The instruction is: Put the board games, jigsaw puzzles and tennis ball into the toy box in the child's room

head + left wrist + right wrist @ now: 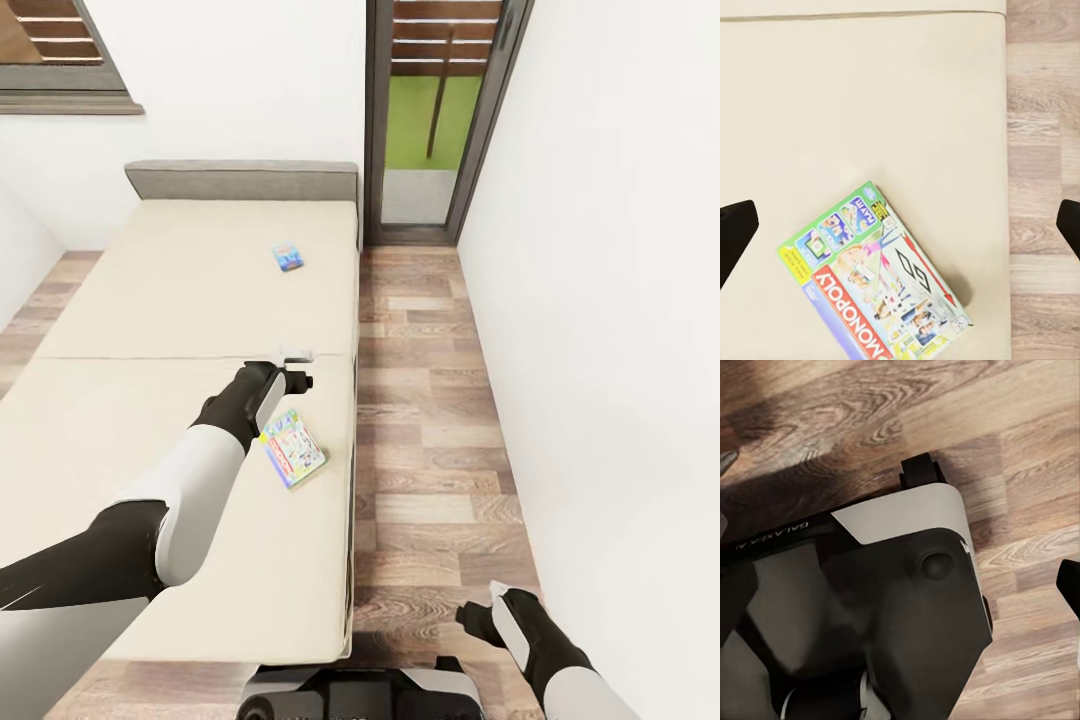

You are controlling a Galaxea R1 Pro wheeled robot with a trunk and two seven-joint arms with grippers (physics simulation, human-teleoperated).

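**Head view: left arm reaches over the bed above a board game**

Head view looks down on the bed (180,300), its cream top running from a grey headboard (240,180) toward the robot. Two board games lie on it. The nearer board game (294,449), with a green, yellow and red printed cover, lies flat close to the bed's right edge. The farther board game (288,257), small and blue, lies flat up near the headboard, well apart from the first.

The left arm stretches across the bed, and the left gripper (297,358) hangs over the mattress just beyond the nearer game. In the left wrist view that game (874,277) lies tilted, with the word MONOPOLY readable. The gripper's dark fingertips (733,236) stand wide apart at the sides of the picture, with nothing between them.

The right gripper (478,617) sits low beside the robot's base (350,695), over the wood-plank floor (430,420). Its wrist view looks at the base (900,607) and the floor; its fingertips (1069,581) are spread apart and hold nothing.

A glass door (435,110) stands beyond the bed's far right corner.
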